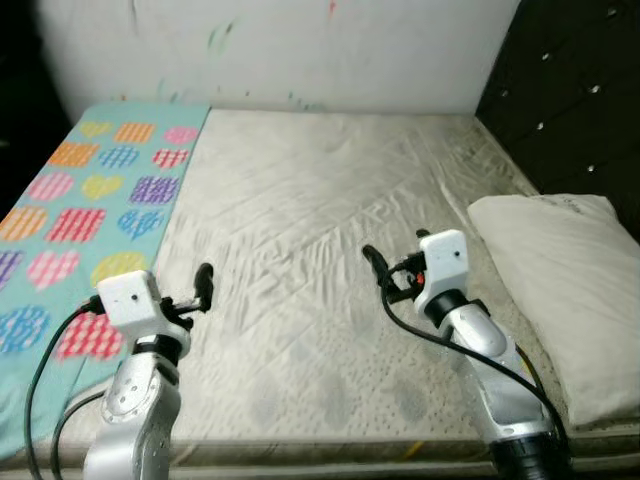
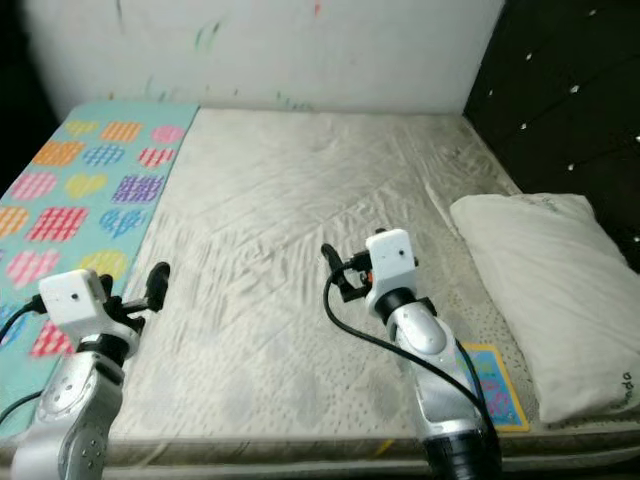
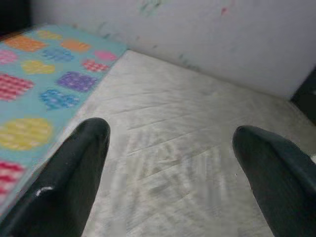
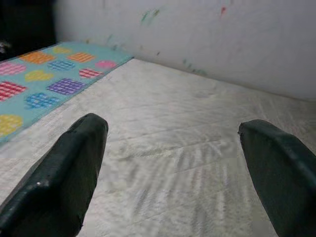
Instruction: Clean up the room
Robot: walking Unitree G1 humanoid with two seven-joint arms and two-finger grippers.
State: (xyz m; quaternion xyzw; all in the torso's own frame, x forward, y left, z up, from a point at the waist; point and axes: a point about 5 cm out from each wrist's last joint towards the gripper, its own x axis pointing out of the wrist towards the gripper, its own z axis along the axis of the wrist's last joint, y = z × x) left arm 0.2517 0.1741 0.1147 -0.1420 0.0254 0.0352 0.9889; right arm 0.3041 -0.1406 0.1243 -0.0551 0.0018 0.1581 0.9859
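Both grippers, left [image 3: 170,163] and right [image 4: 173,163], hover with fingers apart over the bare mattress [image 1: 320,200], pillow [image 1: 560,290] at its right.

both arms silver metal w/ rounded joints, white boxy wrist modules on top. left gripper [image 1: 204,282] & right gripper [image 1: 372,262]: long black fingers, matte, rounded tips. black cables loop along each forearm. small red mark on right wrist module. right arm base has black ribbed collar.
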